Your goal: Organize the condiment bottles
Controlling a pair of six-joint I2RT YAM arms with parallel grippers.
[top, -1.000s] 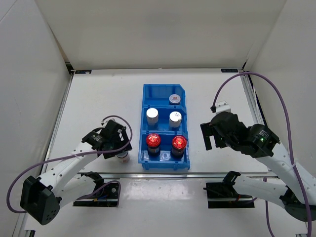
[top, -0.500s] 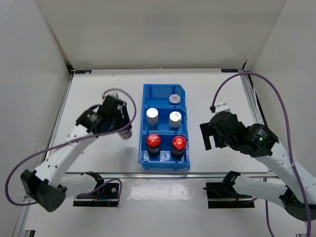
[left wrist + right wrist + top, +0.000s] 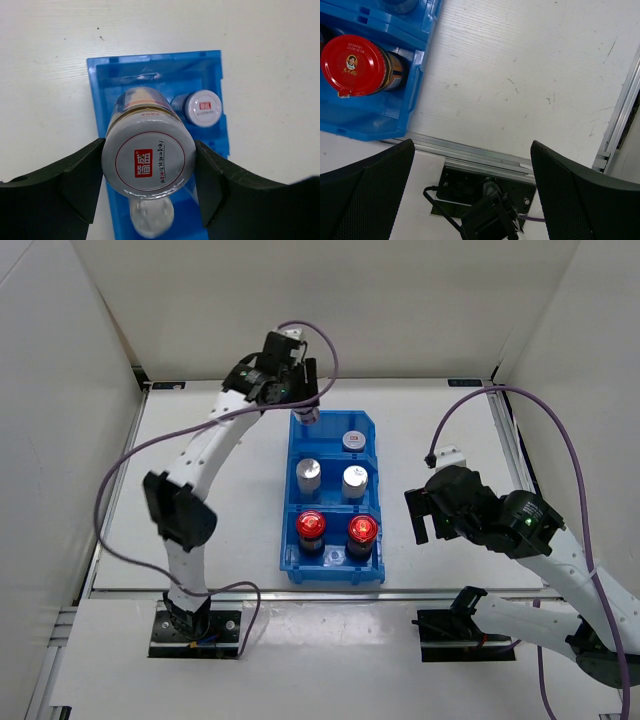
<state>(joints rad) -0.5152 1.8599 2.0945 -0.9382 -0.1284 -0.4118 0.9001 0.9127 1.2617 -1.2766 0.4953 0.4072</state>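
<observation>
The left claw [image 3: 306,412] pinches a short silver-lidded jar [image 3: 148,161] by its sides, holding it upright over the 11 o'clock corner of the blue bin [image 3: 335,577]. A second jar [image 3: 353,440] sits in the 12 o'clock compartment, two silver-capped bottles [image 3: 308,472] in the middle one, and two red-capped bottles [image 3: 311,525] at 6 o'clock. The right claw [image 3: 425,517] hangs spread and empty over the counter [image 3: 200,490] at the bin's 3 o'clock.
</observation>
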